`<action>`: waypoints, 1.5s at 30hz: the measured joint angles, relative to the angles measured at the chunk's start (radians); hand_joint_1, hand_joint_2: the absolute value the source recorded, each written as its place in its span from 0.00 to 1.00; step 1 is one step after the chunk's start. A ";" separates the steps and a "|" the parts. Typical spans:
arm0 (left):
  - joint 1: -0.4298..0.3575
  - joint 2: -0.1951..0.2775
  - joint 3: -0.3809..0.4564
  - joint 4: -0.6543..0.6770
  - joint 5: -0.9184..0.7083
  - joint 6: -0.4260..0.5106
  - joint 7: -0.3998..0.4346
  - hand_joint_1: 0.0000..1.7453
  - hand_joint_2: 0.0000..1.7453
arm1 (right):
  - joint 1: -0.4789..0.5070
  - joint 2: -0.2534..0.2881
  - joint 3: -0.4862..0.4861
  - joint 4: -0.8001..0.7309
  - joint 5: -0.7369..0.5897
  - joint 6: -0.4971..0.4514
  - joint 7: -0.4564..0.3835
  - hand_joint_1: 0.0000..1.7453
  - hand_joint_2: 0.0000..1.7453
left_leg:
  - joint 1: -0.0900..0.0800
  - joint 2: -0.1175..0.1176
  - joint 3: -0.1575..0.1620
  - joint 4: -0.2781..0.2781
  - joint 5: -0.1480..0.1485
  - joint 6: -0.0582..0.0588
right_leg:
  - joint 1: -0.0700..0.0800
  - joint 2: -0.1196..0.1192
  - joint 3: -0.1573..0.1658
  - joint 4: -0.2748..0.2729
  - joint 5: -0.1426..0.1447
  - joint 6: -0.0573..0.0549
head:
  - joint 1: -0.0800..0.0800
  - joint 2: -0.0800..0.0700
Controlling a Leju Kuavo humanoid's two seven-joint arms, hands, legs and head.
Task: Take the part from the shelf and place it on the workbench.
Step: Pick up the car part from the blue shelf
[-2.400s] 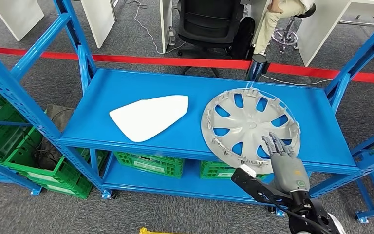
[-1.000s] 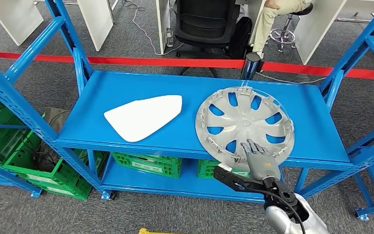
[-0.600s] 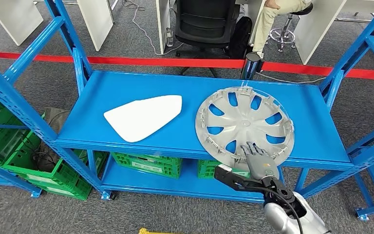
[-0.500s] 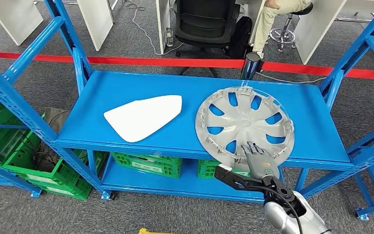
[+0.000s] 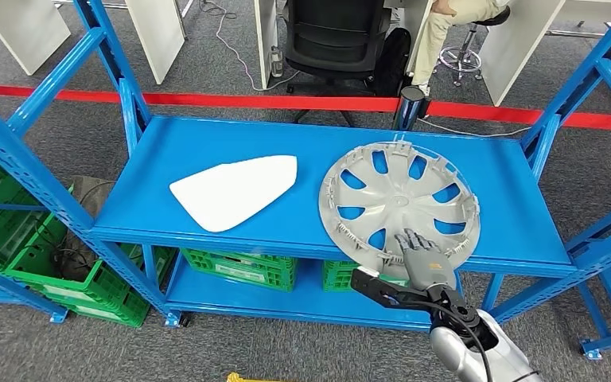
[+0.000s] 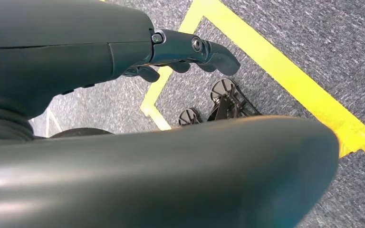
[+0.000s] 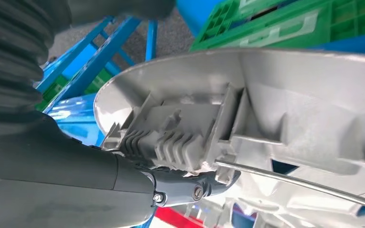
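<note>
A grey wheel cover [image 5: 398, 199] lies flat on the right half of the blue shelf [image 5: 207, 139], its near rim reaching the front edge. My right hand [image 5: 420, 259] is at that near rim, fingers laid on top. In the right wrist view the thumb [image 7: 190, 187] presses a ribbed clip on the wheel cover's [image 7: 290, 104] rim from the other side, so the rim is pinched. My left hand [image 6: 171, 52] hangs over the carpet and holds nothing.
A white flat panel [image 5: 235, 191] lies on the shelf's left half. Blue uprights [image 5: 123, 87] stand at the shelf corners. Green crates [image 5: 247, 267] sit on the lower level. Behind run a red tape line [image 5: 286, 101], an office chair [image 5: 338, 40] and a seated person [image 5: 453, 20].
Since 2.4 s ago the camera shifted, so the whole scene sits a little left and lower. Over the last second my right hand edged slightly further onto the rim; the wheel cover has not moved.
</note>
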 joint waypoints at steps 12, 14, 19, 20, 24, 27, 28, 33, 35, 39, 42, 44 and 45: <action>0.005 -0.005 0.012 0.000 0.024 0.022 -0.010 0.00 0.00 | 0.047 0.011 0.001 0.030 0.338 -0.278 0.008 1.00 1.00 | 0.000 0.000 -0.001 0.000 0.000 0.000 | 0.000 0.000 0.012 0.000 0.001 -0.001 | 0.000 0.000; 0.006 -0.007 0.015 0.000 0.024 0.017 -0.022 0.00 0.00 | 0.066 0.017 -0.009 0.036 0.358 -0.310 0.010 1.00 1.00 | 0.000 0.000 -0.001 -0.001 0.000 0.000 | 0.000 0.000 0.012 0.000 0.001 -0.001 | 0.000 0.000; 0.006 -0.008 0.019 0.000 0.024 0.010 -0.039 0.00 0.00 | 0.093 0.025 -0.039 0.047 0.370 -0.312 -0.002 1.00 1.00 | 0.000 0.000 0.002 -0.001 -0.001 -0.001 | 0.000 0.000 -0.001 -0.001 -0.003 -0.002 | 0.000 0.000; 0.006 -0.008 0.019 0.000 0.024 0.010 -0.035 0.00 0.00 | 0.096 0.026 -0.045 0.048 0.380 -0.308 -0.005 1.00 1.00 | 0.000 0.000 0.002 -0.001 -0.002 -0.001 | 0.000 0.000 0.000 -0.001 -0.004 -0.002 | 0.000 0.000; 0.007 -0.008 0.019 0.000 0.023 0.014 -0.020 0.00 0.00 | 0.103 0.027 -0.058 0.038 0.454 -0.301 -0.009 1.00 1.00 | 0.000 0.000 0.002 -0.001 -0.002 -0.001 | 0.000 0.000 0.000 0.000 -0.002 -0.002 | 0.000 0.000; 0.007 -0.008 0.019 0.000 0.029 0.012 -0.026 0.00 0.00 | 0.109 0.033 -0.081 -0.021 0.382 -0.321 -0.009 1.00 1.00 | 0.000 0.000 0.000 -0.001 0.000 -0.001 | 0.000 0.000 0.006 0.000 0.000 -0.002 | 0.000 0.000; 0.007 -0.008 0.020 0.000 0.033 0.012 -0.028 0.00 0.00 | 0.110 0.036 -0.091 -0.053 0.337 -0.324 -0.007 1.00 1.00 | 0.000 0.000 -0.001 -0.001 0.001 -0.001 | 0.000 0.000 0.009 0.001 0.001 -0.002 | 0.000 0.000; 0.009 -0.010 0.027 0.000 0.068 0.021 -0.044 0.00 0.00 | 0.107 0.048 -0.152 -0.259 0.001 -0.454 -0.004 1.00 1.00 | -0.001 0.000 -0.004 -0.001 0.004 -0.002 | 0.000 0.000 0.008 0.001 0.005 -0.003 | 0.000 0.000; 0.010 -0.011 0.033 0.000 0.081 0.028 -0.048 0.00 0.00 | 0.107 0.049 -0.180 -0.367 -0.169 -0.534 -0.015 1.00 1.00 | 0.000 0.000 -0.004 -0.001 0.004 -0.002 | 0.000 0.000 0.002 0.001 0.004 -0.003 | 0.000 0.000; 0.011 -0.015 0.046 0.000 0.093 0.038 -0.057 0.00 0.00 | 0.135 0.047 -0.232 -0.547 -0.376 -0.675 -0.081 1.00 1.00 | 0.000 0.000 -0.003 -0.002 0.002 -0.003 | 0.000 0.000 -0.008 0.001 -0.001 -0.003 | 0.000 0.000; 0.012 -0.017 0.051 0.000 0.101 0.039 -0.074 0.00 0.00 | 0.191 0.044 -0.271 -0.657 -0.505 -0.776 -0.182 1.00 1.00 | 0.000 0.000 -0.003 -0.002 0.002 -0.003 | 0.000 0.000 -0.007 0.001 -0.001 -0.003 | 0.001 0.000; 0.012 -0.017 0.052 0.000 0.103 0.039 -0.078 0.00 0.00 | 0.226 0.039 -0.293 -0.711 -0.549 -0.808 -0.224 1.00 1.00 | -0.001 0.000 -0.004 -0.002 0.002 -0.003 | 0.000 0.000 -0.006 0.001 -0.001 -0.003 | 0.002 0.000; 0.011 -0.017 0.053 0.000 0.104 0.039 -0.079 0.00 0.00 | 0.240 0.036 -0.303 -0.733 -0.558 -0.814 -0.231 1.00 1.00 | -0.001 0.000 -0.004 -0.002 0.002 -0.003 | 0.000 0.000 -0.005 0.001 0.000 -0.003 | 0.001 0.000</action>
